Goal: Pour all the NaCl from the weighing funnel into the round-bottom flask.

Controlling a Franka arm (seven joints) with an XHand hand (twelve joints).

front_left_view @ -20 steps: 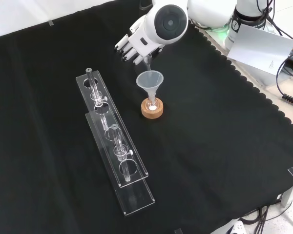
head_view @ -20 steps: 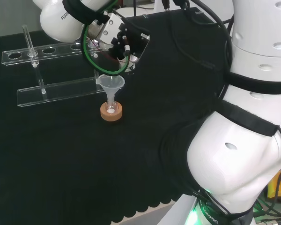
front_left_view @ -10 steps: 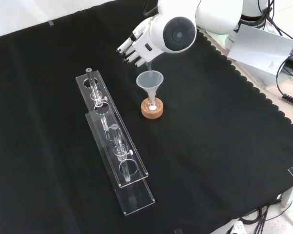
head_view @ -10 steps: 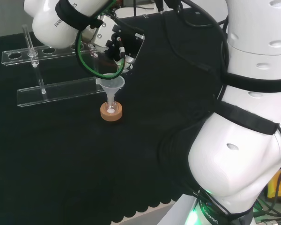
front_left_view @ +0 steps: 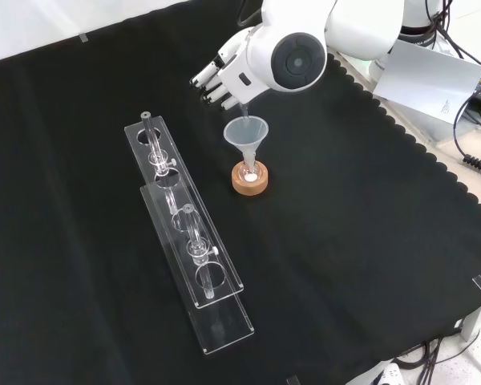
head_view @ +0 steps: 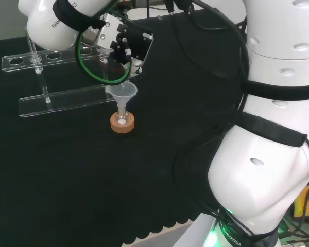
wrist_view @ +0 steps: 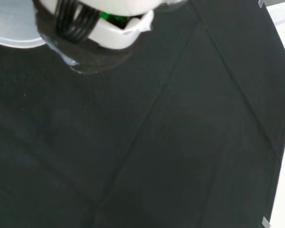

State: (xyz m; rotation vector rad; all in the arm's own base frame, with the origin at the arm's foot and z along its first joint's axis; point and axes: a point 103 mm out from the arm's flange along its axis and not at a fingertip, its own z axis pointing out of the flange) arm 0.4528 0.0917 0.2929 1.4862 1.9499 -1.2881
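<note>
A clear cone-shaped funnel [front_left_view: 247,133] sits in a flask on a round cork ring [front_left_view: 249,178]. The front view shows the hand [front_left_view: 222,76] above it, fingers curled round a thin clear piece; the wrist view shows creased black cloth [wrist_view: 180,142]

Black cloth [front_left_view: 345,265] with scalloped edge covers bench; pale surface beyond; cables [front_left_view: 473,152] at front view's right.

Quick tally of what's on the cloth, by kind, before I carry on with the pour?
Clear rack: 1
Funnel: 1
Cork ring stand: 1
Total: 3
The flask on the stand is too clear to make out.
</note>
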